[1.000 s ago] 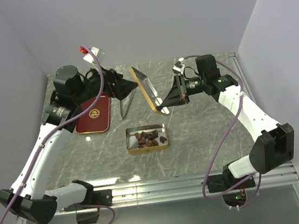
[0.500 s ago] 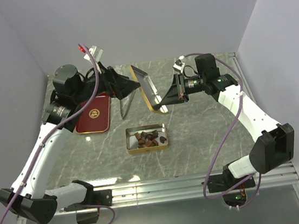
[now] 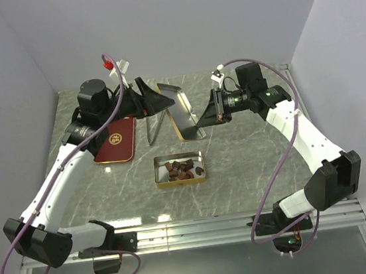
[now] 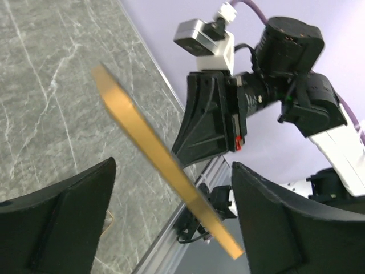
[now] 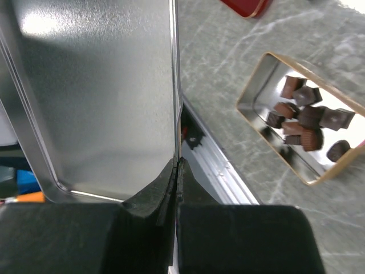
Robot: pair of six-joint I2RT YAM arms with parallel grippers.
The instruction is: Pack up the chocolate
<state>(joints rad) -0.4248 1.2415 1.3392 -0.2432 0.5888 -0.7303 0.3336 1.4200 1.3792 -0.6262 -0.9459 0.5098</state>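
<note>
Two robot arms meet over a grey marbled surface [image 3: 233,164] with the packing, by the look of it, more than half done. The chocolate [image 3: 179,169], a cluster of small dark brown lumps, lies inside an open gold rectangular tin [image 3: 181,183] near the middle of the surface. No piece shows loose outside the tin in any view.

At twelve o'clock from the tin, a shallow rectangular metal lid [image 3: 178,107], silver inside and gold at the rim, hangs tilted and clear of the surface. The right pincer [image 5: 177,164] is pressed together on the lid's rim, pinching it at its five o'clock end. The left pincer [image 4: 173,164] stands spread at the lid's ten o'clock side. In the left wrist view the gold rim runs between its two fingers and appears to touch neither, so the right arm alone seems to carry the lid.

A flat red rounded tin piece [image 3: 115,140] with a gold emblem lies on the surface at ten o'clock from the tin, and neither arm is touching it.

What seems left is the closing: the lid has to be levelled, brought over the tin at six o'clock and seated on it. Whether the red piece belongs to the same closure cannot be told from these views.
</note>
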